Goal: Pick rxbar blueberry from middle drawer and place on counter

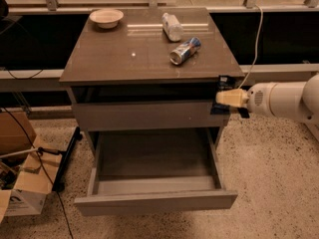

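The middle drawer (154, 156) stands pulled out low in the cabinet, its flat bottom bare. My gripper (225, 98) reaches in from the right and sits by the cabinet's right front corner, just below the counter's (124, 59) edge. Its pale fingers are shut on the rxbar blueberry (224, 81), a dark flat bar held upright, with its ends showing above and below the fingers. The bar's top reaches about the level of the counter edge.
On the counter lie a blue-silver can (185, 51) on its side, a clear bottle (172, 26) and a pale bowl (106, 18). A shut drawer front (149, 114) sits above the open drawer. Cardboard boxes (20, 193) stand on the floor at left. A white cable (257, 29) hangs at right.
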Tool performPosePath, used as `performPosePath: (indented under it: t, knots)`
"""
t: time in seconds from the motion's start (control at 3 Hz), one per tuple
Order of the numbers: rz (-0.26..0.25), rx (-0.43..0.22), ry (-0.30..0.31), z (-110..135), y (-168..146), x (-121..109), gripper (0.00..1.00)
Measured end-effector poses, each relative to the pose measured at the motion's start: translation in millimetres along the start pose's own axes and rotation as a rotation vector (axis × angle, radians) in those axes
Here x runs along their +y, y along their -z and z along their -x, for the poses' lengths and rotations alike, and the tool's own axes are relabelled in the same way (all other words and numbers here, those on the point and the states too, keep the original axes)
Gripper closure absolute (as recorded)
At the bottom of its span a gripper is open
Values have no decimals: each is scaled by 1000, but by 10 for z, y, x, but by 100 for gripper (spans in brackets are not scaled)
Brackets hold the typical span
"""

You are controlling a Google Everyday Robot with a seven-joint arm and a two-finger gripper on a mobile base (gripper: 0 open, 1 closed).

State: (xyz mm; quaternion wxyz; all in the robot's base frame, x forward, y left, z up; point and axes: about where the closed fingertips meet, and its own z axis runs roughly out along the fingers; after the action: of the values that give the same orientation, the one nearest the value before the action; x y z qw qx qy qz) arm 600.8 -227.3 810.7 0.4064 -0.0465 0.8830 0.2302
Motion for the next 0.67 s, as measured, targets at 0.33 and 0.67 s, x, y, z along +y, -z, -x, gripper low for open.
performPosePath:
  t: [0.33, 0.67]
  knots:
    - [108, -108, 153, 502, -12, 441, 100]
    - [211, -156, 270, 735, -56, 871, 100]
